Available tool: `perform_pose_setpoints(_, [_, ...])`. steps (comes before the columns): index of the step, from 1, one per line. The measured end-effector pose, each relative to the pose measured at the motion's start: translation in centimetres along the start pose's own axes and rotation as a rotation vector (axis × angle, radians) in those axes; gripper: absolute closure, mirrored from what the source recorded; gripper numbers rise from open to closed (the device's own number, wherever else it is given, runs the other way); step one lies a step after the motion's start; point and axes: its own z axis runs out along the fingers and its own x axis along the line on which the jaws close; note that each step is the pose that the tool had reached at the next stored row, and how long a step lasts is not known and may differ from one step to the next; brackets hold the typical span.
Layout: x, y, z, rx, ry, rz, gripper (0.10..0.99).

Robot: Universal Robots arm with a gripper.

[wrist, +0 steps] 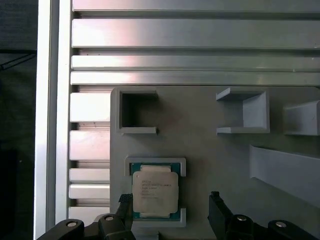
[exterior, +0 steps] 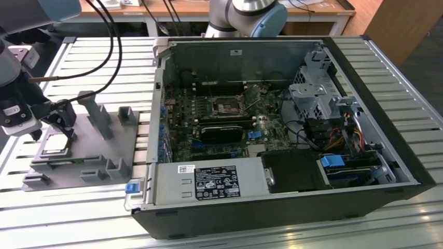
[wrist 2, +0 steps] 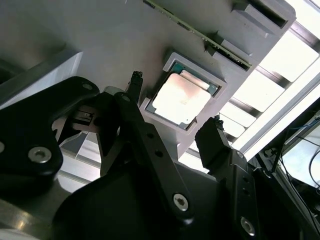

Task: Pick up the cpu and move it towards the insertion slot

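I find the cpu point(wrist: 155, 196) seated flat in a square recess of the grey fixture point(wrist: 200, 150), not yet lifted. The gripper point(wrist: 170, 199) hangs over it, fingers spread, one off each opposite edge, apparently clear of both. The slot point(exterior: 227, 107) lies well apart inside the case point(exterior: 277, 218), towards the exterior view's right.

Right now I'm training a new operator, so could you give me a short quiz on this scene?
1. True or false: the end effector grips the cpu.
2. The cpu lies in: A a drawer; B the grey fixture; C a person's hand.
3. Fill in: the end effector's fingers are ____.
Key: 1 false; 2 B; 3 open, one on each side of the cpu.
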Motion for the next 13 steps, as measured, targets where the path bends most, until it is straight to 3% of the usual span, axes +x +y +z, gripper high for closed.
perform_pose_setpoints(13, [0.05, -0.03, 0.87, 0.0, 0.0, 0.0, 0.38])
